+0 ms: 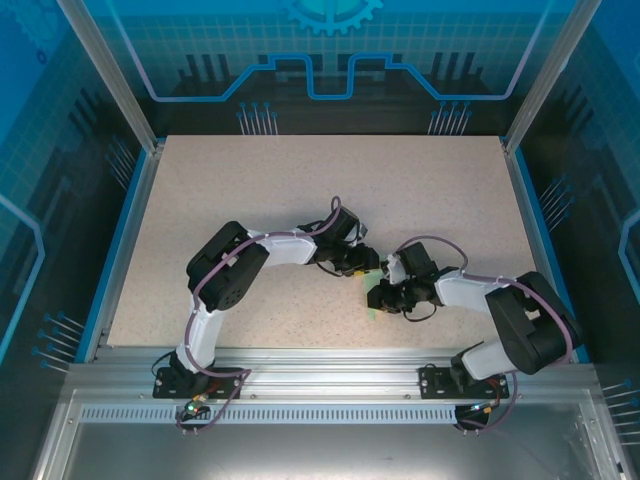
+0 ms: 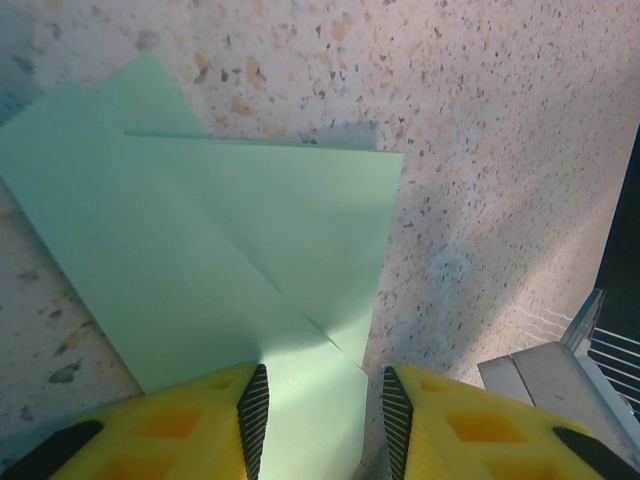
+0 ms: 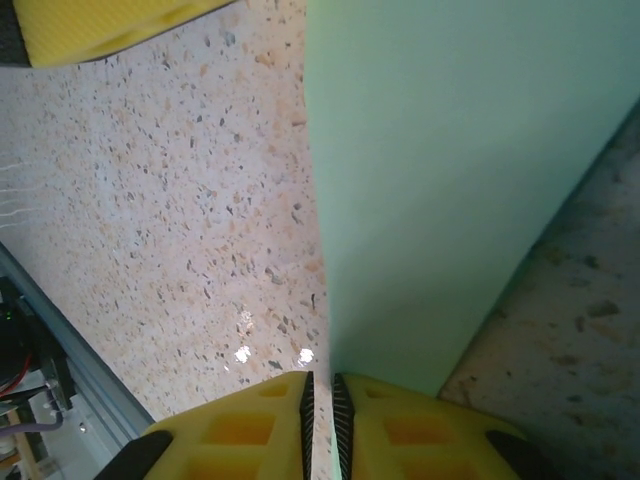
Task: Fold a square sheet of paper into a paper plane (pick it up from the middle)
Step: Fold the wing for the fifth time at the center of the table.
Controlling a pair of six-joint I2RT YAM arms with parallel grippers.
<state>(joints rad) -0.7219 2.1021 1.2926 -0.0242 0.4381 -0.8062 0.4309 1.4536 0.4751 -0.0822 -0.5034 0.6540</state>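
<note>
Where the two arms meet, a little toward 4 o'clock from the middle of the table (image 1: 250, 190), the top view hides most of the work. Left gripper (image 1: 364, 266) and right gripper (image 1: 381, 297) sit tip to tip. The sheet of paper (image 1: 373, 314) shows mainly as a mint-green patch between the two grippers. Jaws unreadable from up here. Count: two arms, two grippers, one sheet. Gear graphic (image 1: 332, 12) on the blue back wall, cut off by the top edge.

Left wrist view: two yellow fingers (image 2: 190, 430) at 6 o'clock, each with one black ridged pad (image 2: 255, 415), standing apart. The sheet's narrow end runs between them, and bare table shows beside the 3 o'clock pad, so nothing is clamped. Sheet fans toward 10 o'clock, folded, at least two layers, one diagonal crease. Grey metal piece (image 2: 555, 385) at 4 o'clock, cut off, not identifiable.

Right wrist view: own fingers (image 3: 420, 430) at 6 o'clock nearly together, closing on the sheet's edge. Sheet rises toward 1 o'clock, cut off top and right. One more yellow finger (image 3: 100, 25) at 11 o'clock, partly out of frame.
</note>
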